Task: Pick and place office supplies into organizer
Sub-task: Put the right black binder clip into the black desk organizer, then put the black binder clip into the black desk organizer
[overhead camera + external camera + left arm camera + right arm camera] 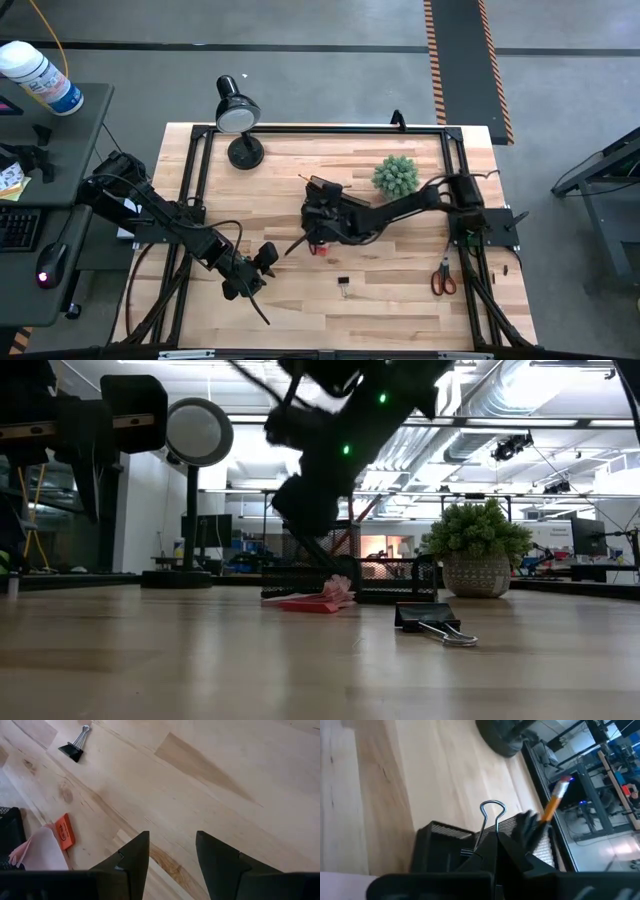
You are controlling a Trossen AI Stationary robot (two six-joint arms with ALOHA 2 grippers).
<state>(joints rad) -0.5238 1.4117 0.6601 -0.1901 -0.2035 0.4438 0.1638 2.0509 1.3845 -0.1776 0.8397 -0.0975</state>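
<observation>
The right gripper (492, 847) hangs over the organizer (442, 845), its 2 fingers pressed together on a binder clip (487, 827); the clip's wire loop stands up past the fingertips, and the organizer's mesh wall lies just beyond and below them. A pencil (554, 802) with its eraser end up leans in the organizer's far side. So the step in hand, as I judge it, is the placing of this clip: it is carried, not yet let go.

The next move calls for the fingers to come squarely above an open compartment, clear of the mesh rim, and then part so the clip drops inside and not onto the table.

The left gripper (172, 852) waits low over bare wood, its 2 fingers spread with nothing between them. Ahead of those fingers and well apart lies a 2nd clip (74, 746); off to one side, nearer, sit the pink pad (42, 851) and a small orange piece (65, 831) against the organizer's corner. The scissors (443, 278) lie near the table's right edge, still outside the organizer.
</observation>
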